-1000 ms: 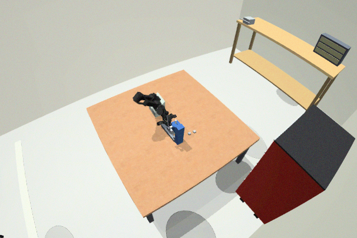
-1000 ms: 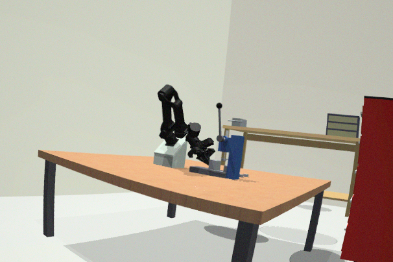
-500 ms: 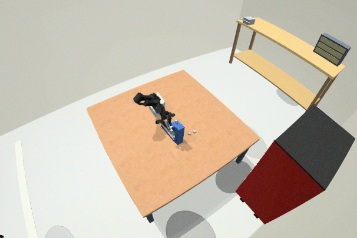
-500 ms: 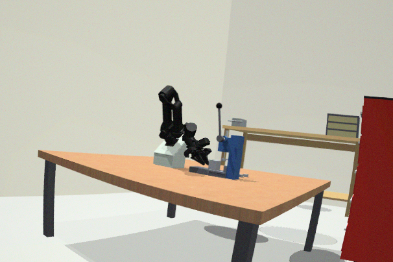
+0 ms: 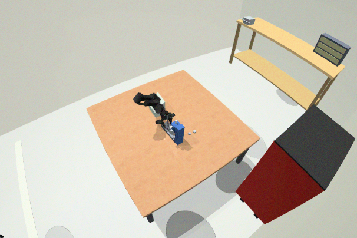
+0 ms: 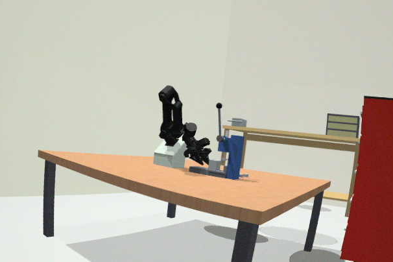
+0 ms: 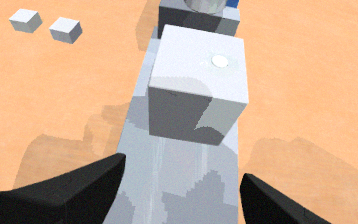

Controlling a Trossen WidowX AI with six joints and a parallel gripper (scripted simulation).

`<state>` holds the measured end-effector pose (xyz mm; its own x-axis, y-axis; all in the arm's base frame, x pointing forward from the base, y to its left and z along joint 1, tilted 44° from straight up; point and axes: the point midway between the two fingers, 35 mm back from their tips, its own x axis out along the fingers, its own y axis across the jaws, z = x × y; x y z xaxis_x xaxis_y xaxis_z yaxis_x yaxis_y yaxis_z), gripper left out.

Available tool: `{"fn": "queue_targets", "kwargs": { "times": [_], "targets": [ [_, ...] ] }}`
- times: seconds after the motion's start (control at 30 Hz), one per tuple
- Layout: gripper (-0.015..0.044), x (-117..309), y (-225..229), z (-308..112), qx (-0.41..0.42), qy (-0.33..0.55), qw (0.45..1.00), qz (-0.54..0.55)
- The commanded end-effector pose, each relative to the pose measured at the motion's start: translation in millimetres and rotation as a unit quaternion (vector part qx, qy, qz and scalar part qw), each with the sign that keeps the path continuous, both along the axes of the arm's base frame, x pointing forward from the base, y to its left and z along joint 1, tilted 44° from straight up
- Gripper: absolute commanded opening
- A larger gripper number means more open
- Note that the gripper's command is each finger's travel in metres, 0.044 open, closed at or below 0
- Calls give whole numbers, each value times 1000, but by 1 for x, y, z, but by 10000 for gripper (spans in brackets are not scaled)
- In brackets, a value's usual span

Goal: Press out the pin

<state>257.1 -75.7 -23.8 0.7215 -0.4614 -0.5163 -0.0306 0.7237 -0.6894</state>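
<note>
The light grey block (image 7: 199, 62) (image 6: 214, 165) sits upright on the press's long grey base (image 7: 175, 195) (image 6: 198, 170). Its round white pin (image 7: 220, 61) shows in the top face, right of the middle. A dark grey piece (image 7: 185, 20) stands just past the block, with a round light grey part above it. The blue press (image 5: 179, 134) (image 6: 236, 159) has its lever (image 6: 219, 121) standing up. My gripper (image 7: 183, 167) (image 6: 206, 163) is open and empty, on the near side of the block, its fingers wide apart. The cup is not clearly visible, and whether the pin is under the punch cannot be told.
Two small grey cubes (image 5: 189, 134) (image 5: 194, 131) (image 7: 25, 20) (image 7: 65, 30) lie on the wooden table (image 5: 129, 159) (image 6: 133, 175) beside the press. The arm's pale base (image 6: 168, 159) stands behind the gripper. A red cabinet (image 5: 280, 179) and a shelf bench (image 5: 283, 38) stand off the table.
</note>
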Motion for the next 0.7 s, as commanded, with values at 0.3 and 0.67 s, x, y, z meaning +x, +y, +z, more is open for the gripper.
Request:
{"fn": "queue_targets", "kwargs": {
  "times": [0.3,0.67],
  "targets": [
    [300,33,1,-5,-6,-41,999,33],
    [300,33,12,-15,-3,-33,999,30]
  ]
}}
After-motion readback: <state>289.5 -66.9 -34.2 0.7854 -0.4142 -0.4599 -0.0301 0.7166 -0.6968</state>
